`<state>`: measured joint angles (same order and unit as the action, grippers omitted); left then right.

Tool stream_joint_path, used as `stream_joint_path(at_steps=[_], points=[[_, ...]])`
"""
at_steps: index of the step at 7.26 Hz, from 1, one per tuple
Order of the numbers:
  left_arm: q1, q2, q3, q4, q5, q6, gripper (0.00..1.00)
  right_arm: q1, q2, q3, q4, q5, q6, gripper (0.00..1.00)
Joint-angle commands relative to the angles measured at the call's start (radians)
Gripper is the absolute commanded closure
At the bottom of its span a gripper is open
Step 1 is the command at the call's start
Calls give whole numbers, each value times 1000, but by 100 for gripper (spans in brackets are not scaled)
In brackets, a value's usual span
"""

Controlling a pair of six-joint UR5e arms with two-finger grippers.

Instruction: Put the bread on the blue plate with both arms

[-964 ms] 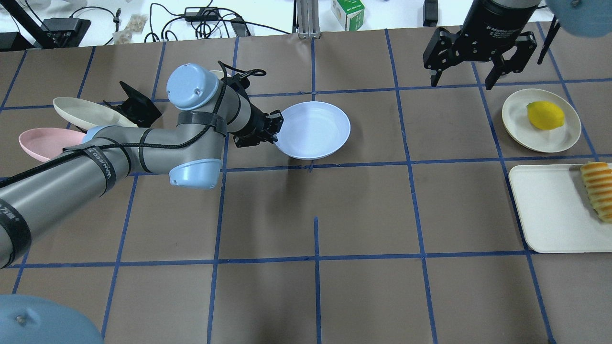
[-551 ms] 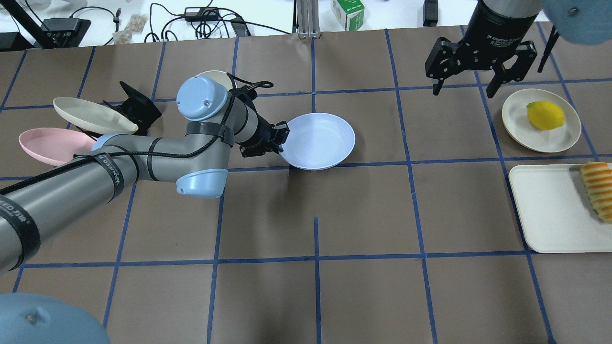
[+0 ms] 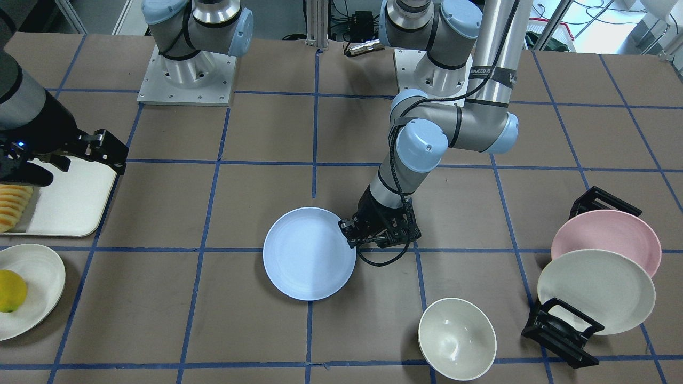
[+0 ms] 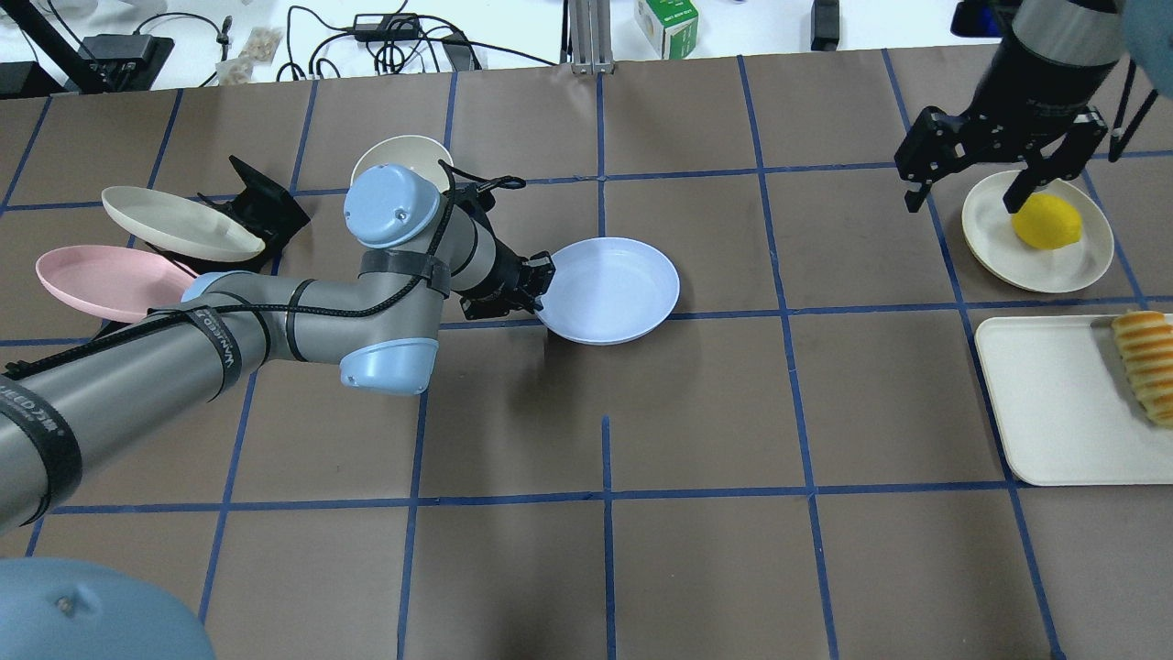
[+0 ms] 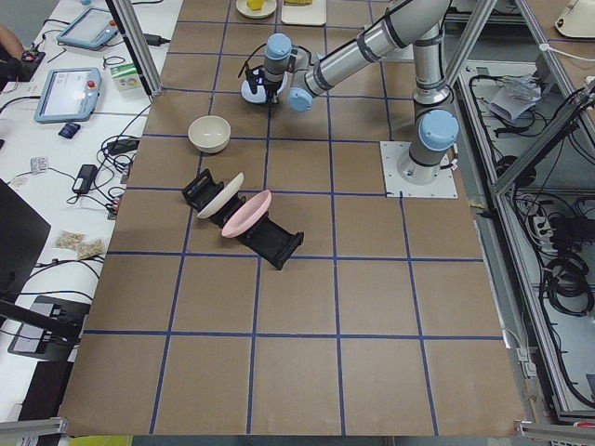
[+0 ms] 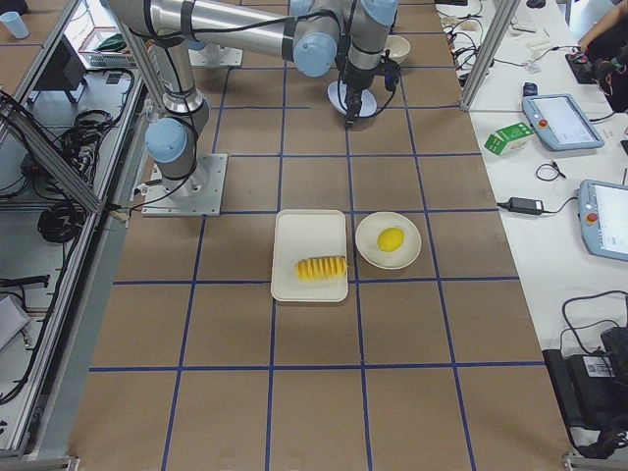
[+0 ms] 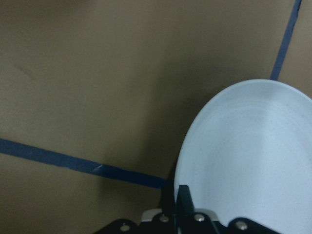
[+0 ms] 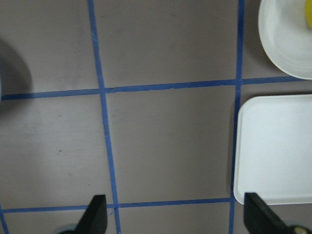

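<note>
Clamping the blue plate (image 4: 616, 289) edgewise is the left pincer (image 4: 544, 287).

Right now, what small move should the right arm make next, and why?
Probably shift the right gripper toward the bread: it hangs open by the lemon, the bread lies untouched on the tray, and the left gripper grips the blue plate.

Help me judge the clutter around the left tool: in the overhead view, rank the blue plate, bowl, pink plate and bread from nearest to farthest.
1. Blue plate: the left tool grips its rim.
2. Bowl: up-left of the tool, farther back on the table.
3. Pink plate: far left.
4. Bread: on the tray, far right edge.
</note>
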<state>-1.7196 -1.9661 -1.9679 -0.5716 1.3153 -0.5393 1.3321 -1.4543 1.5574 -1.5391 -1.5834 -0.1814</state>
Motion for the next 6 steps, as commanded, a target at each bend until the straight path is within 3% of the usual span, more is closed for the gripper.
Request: stream_joint_path(at_steps=[1, 2, 3, 4, 5, 6], points=[[0, -19, 0, -1, -1, -1, 100, -144, 8, 71, -79, -7, -152, 0], [0, -20, 1, -1, 1, 1, 100, -175, 9, 99, -134, -10, -206, 0], [0, -19, 3, 1, 2, 2, 86, -203, 18, 116, -171, -17, -254, 0], [0, -19, 9, 2, 2, 2, 54, -258, 41, 137, -190, -12, -269, 0], [0, -17, 14, 6, 2, 1, 31, -308, 61, 168, -270, -14, -350, 0], [3, -8, 17, 6, 5, 8, 0, -348, 92, 196, -348, -17, -428, 0]])
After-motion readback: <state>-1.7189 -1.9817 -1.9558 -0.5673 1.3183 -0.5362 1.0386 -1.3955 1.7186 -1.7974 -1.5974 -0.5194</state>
